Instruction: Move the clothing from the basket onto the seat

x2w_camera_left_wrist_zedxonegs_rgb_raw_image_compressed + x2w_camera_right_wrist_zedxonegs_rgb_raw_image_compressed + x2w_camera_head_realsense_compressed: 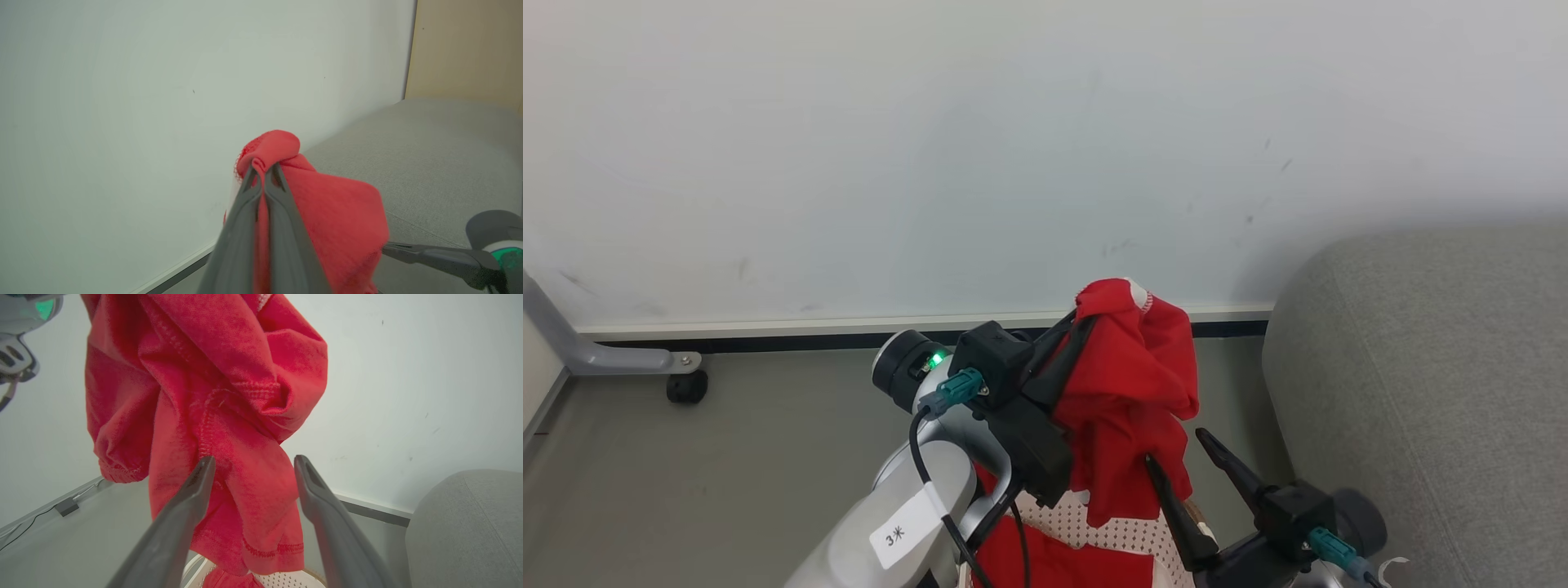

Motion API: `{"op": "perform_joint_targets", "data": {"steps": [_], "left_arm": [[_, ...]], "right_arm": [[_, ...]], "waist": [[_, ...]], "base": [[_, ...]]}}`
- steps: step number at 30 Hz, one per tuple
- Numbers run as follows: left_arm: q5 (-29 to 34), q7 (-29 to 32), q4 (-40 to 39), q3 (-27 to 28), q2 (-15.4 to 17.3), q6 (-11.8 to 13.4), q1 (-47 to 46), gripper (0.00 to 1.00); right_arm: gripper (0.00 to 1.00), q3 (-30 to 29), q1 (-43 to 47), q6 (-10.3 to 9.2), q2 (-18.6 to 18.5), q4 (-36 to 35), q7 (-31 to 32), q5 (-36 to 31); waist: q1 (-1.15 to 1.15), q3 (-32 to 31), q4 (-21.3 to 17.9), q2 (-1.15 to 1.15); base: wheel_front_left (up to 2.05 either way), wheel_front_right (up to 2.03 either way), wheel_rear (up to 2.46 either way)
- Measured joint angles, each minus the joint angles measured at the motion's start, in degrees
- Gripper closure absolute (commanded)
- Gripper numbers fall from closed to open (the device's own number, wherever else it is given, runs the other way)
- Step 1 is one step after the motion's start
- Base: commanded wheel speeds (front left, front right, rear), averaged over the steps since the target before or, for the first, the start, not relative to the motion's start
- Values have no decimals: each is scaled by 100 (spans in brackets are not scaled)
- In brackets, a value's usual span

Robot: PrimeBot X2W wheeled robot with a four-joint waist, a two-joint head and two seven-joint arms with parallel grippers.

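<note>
My left gripper (1080, 320) is clenched tight on one red garment (1131, 384), pinching a fold at its top, where a bit of white stitched edging shows. The cloth hangs free from my two closed fingers, raised above the basket (1115, 531) and clear of its rim. My right gripper (1176, 447) is released, its two fingers spread wide and grasping nothing; their tips stand at the hanging hem, and I cannot tell whether the left one brushes the cloth. I count two pieces of clothing: the one I hold, and a second garment (1062, 565), also red, lying inside the basket against its perforated cream wall. There is one basket, low in front of me, near the seat's left edge. There is one seat (1421, 367), a grey sofa off to my right. The held garment hangs just short of that rounded left edge, apart from it, with the pale wall (1013, 163) behind.
</note>
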Motion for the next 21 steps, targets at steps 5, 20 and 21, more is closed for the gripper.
{"op": "perform_joint_targets", "data": {"steps": [5,20,21], "left_arm": [[-179,113,-188,-191,0,13,0,100],[-336,379,-510,-399,12,120,1,100],[-341,388,-523,-408,12,120,1,100]], "right_arm": [[0,159,-191,53,-5,376,9,-163],[0,676,-1073,153,-27,1466,152,-469],[0,683,-1124,153,-26,1510,152,-469]], "waist": [[0,-25,81,0],[0,-79,219,0],[0,-82,223,0]], "base": [[0,0,0],[0,0,0],[0,0,0]]}}
